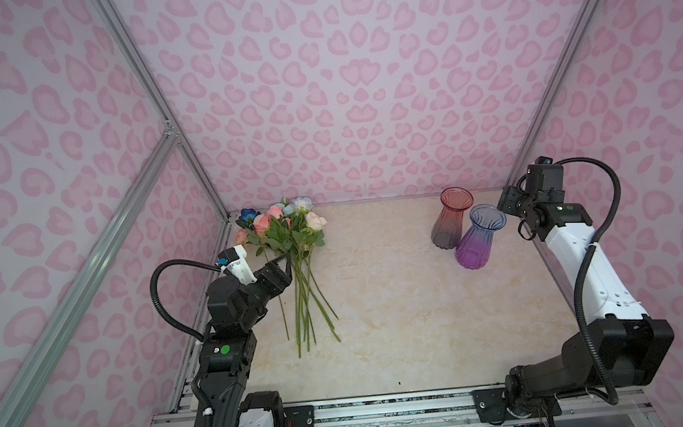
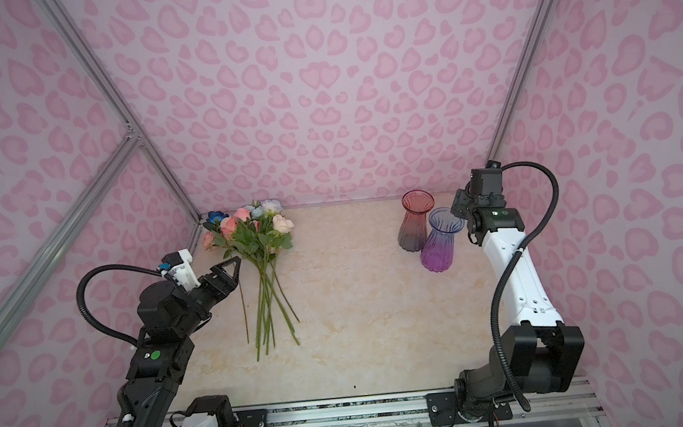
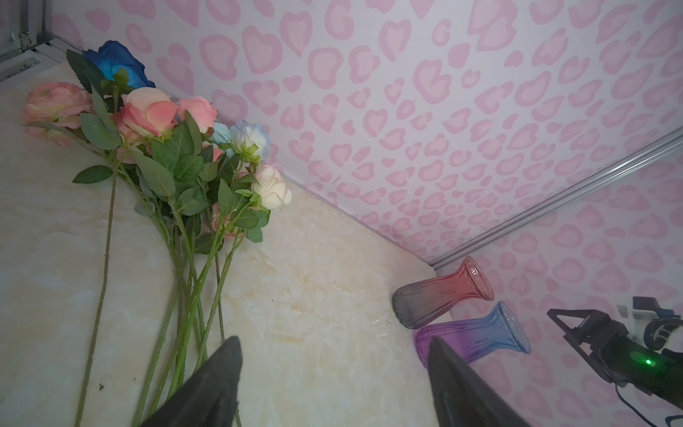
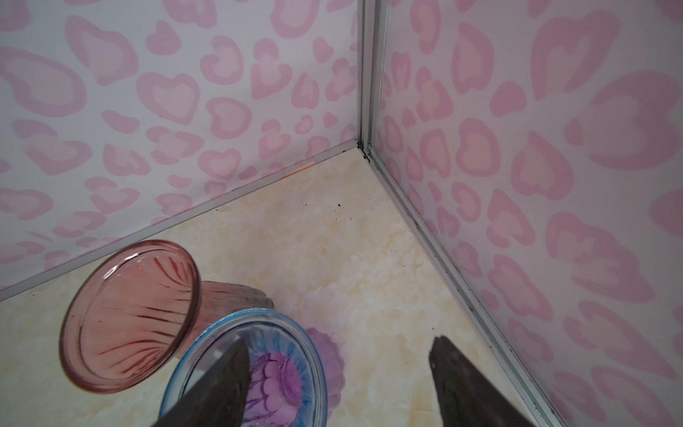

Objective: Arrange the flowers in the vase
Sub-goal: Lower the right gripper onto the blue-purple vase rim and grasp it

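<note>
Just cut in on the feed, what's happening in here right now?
Nothing is in a vase yet. The flowers lie in a bunch on the table, far left, and the left gripper is open at their stems, holding nothing. The red-grey vase and blue-purple vase stand empty, far right. The right gripper is open above the blue-purple vase's mouth, not gripping it.
</note>
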Tool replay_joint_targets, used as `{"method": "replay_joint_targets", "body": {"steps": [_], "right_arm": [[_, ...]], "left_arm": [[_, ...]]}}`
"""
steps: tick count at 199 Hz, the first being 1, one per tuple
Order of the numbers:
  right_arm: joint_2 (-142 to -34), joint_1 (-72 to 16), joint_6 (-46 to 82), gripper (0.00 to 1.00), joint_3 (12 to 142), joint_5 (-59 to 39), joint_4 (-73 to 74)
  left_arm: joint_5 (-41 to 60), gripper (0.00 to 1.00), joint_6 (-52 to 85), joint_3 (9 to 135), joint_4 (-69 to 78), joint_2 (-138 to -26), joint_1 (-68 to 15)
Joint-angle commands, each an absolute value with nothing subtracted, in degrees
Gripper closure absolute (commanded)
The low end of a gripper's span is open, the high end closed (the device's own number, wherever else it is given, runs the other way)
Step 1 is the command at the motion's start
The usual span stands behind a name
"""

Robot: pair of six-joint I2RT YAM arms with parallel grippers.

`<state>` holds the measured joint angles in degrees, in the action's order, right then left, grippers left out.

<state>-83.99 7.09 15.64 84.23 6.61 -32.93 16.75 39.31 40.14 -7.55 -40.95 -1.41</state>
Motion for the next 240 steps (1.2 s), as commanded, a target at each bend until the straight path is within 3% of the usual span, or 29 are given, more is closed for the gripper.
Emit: {"method": "replay_joint_targets", "body": {"steps": [1,46,95,188,240], "right_arm": [[-84.85,8.63,17.08,0.27,84.12,0.44,-35.13],[-88.91,9.48,17.89,0.40,82.95,-11.19,-34.54],[-89.21,9.62,19.36,0.46,79.57,-11.00,-32.55],[-90.70,9.58,20.46,0.78,78.40,-15.23,-32.89],[-89.90,9.60,19.70,0.87,78.18,-14.38,-34.12]], "left_arm": [[17.84,0.21,39.42,40.47,-7.42,-41.47,-1.48],[18.91,0.23,40.08,40.46,-7.09,-43.90,-1.45],[19.01,0.23,39.73,40.13,-7.44,-43.93,-1.44],[16.61,0.24,39.88,39.60,-8.15,-43.34,-1.49],[16.90,0.24,40.16,39.70,-8.52,-43.02,-1.49]]}}
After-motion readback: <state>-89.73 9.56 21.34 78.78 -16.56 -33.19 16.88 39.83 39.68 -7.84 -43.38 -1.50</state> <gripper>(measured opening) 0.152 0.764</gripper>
